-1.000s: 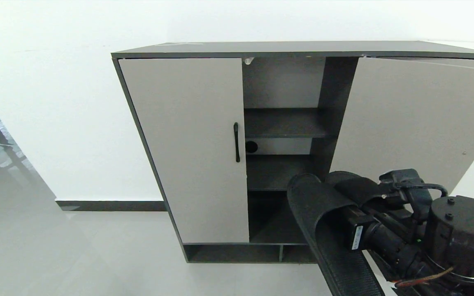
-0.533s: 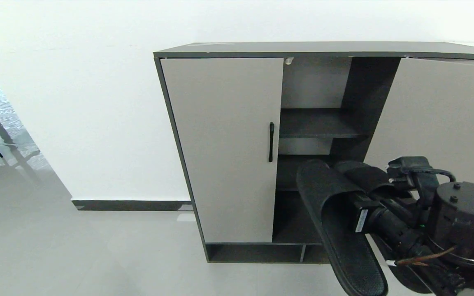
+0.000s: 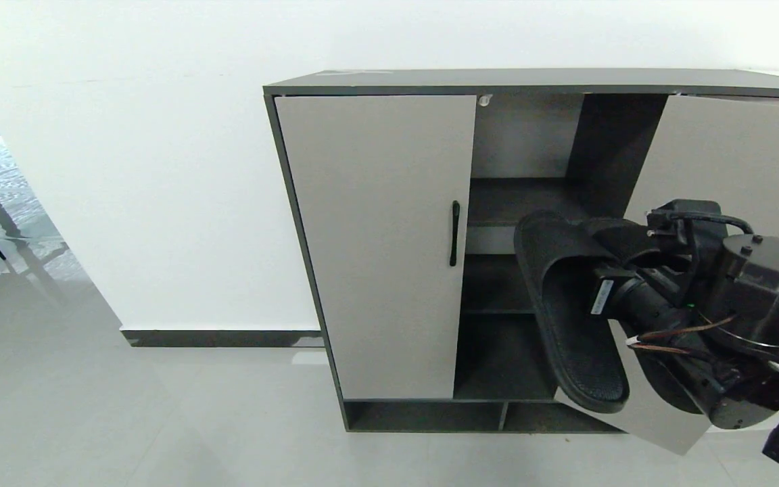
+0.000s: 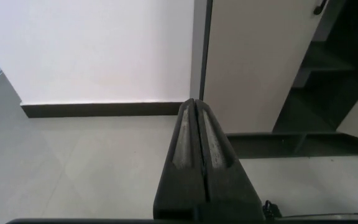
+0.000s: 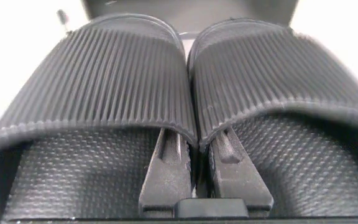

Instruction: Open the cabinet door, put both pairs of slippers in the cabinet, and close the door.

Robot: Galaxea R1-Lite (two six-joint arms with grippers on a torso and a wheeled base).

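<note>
The right tool [image 5: 196, 142] is clenching a pair of black ribbed rubber slippers [image 3: 569, 304] side by side, holding them in the air before the open right half of the dark grey wooden cabinet [image 3: 498, 80]. Its pale grey right door [image 3: 727, 155] is standing swung open, and the matching left door [image 3: 376, 243] is sitting shut. The left tool [image 4: 194, 112] is hanging clenched on nothing above the glossy grey floor [image 4: 73, 174].

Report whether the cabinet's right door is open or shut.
Open: the right door stands swung outward, leaving the dark shelves bare to view.
</note>
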